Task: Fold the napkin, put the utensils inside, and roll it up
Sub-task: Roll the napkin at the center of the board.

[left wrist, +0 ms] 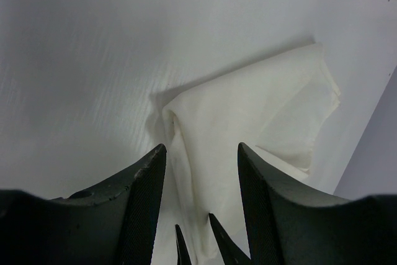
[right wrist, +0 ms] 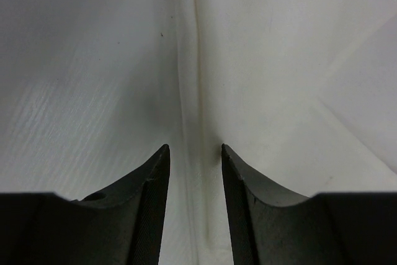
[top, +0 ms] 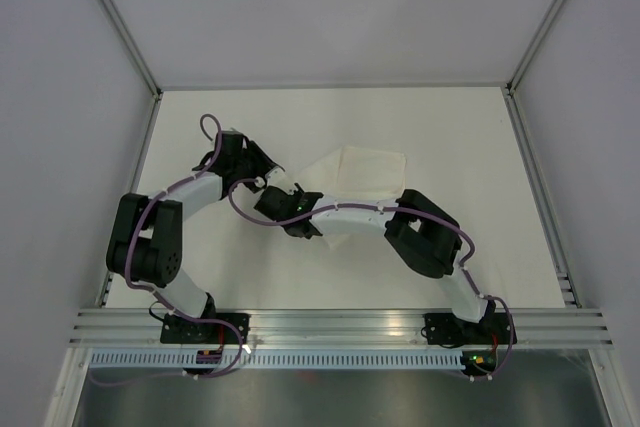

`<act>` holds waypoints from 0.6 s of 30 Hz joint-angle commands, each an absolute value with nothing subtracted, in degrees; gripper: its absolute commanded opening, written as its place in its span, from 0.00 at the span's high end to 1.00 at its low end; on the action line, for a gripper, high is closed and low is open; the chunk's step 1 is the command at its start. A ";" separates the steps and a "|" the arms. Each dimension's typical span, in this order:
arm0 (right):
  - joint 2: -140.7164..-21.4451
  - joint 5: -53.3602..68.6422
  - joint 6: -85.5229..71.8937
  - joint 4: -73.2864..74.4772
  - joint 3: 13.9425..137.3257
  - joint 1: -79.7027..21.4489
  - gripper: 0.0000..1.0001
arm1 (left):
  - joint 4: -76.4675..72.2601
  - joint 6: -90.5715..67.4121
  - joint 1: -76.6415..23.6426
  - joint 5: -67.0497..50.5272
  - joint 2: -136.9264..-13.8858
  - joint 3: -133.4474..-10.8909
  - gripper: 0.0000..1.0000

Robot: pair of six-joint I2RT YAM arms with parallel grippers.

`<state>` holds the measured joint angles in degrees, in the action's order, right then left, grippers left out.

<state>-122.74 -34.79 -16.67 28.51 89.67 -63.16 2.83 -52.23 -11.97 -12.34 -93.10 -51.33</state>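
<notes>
Left gripper (left wrist: 201, 147) — my jaws about half apart, nothing clamped; napkin (left wrist: 248, 116) lies folded on the table (left wrist: 74, 60) just ahead, its raised fold running back between my jaws. Right gripper (right wrist: 195, 147) — jaws likewise partly apart, straddling a long ridge of the same cloth, no grip evident

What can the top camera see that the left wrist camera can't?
Only the top camera shows both whole arms, the left arm and the right arm, bolted to the metal rail at the near edge. Only the left wrist camera shows the left gripper up close, with its jaws apart, and a puffy raised fold at one corner of the napkin. Both show that white napkin lying on the white table.
</notes>
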 commanded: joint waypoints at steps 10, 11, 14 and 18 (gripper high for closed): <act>-122.60 -33.84 -17.49 23.56 87.01 -61.09 0.60 | 1.14 -53.09 -11.43 -13.80 -93.95 -51.59 0.45; -123.04 -33.40 -17.58 23.64 86.92 -61.08 0.60 | 1.23 -53.09 -11.43 -13.80 -94.04 -51.59 0.45; -123.22 -32.26 -17.75 22.59 85.96 -60.65 0.61 | 1.14 -53.00 -11.43 -13.80 -94.13 -51.59 0.45; -122.35 -31.20 -18.45 22.59 85.52 -60.64 0.65 | 1.32 -52.65 -11.34 -13.54 -94.39 -51.59 0.45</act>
<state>-122.76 -32.88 -17.12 23.64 86.48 -60.88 2.76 -52.23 -11.68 -12.60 -93.62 -51.33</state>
